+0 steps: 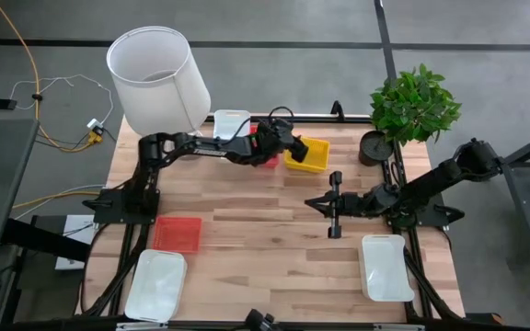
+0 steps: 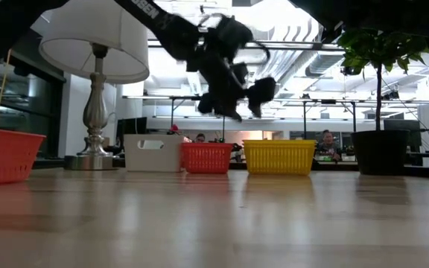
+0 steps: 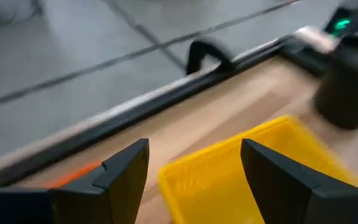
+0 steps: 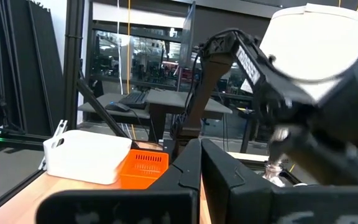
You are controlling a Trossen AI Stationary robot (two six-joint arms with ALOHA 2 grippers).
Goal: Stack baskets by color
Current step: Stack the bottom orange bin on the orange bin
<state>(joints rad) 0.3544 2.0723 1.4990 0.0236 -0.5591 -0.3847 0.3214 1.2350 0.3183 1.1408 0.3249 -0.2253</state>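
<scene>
- Near left corner of the table (image 1: 247, 230) — one white basket (image 1: 157, 284); a red basket (image 1: 178, 233) just beyond it.
- Far edge: white basket (image 1: 230, 123), then a red basket (image 2: 206, 158), then the yellow basket (image 1: 309, 156).
- My left end effector (image 1: 294, 147) hangs over the yellow basket's left side — fingers (image 3: 120, 180) spread wide, holding nothing.
- My right end effector (image 1: 333, 204) sits mid-table, fingers pressed together, empty.
- Near right corner: another white basket (image 1: 384, 267).
</scene>
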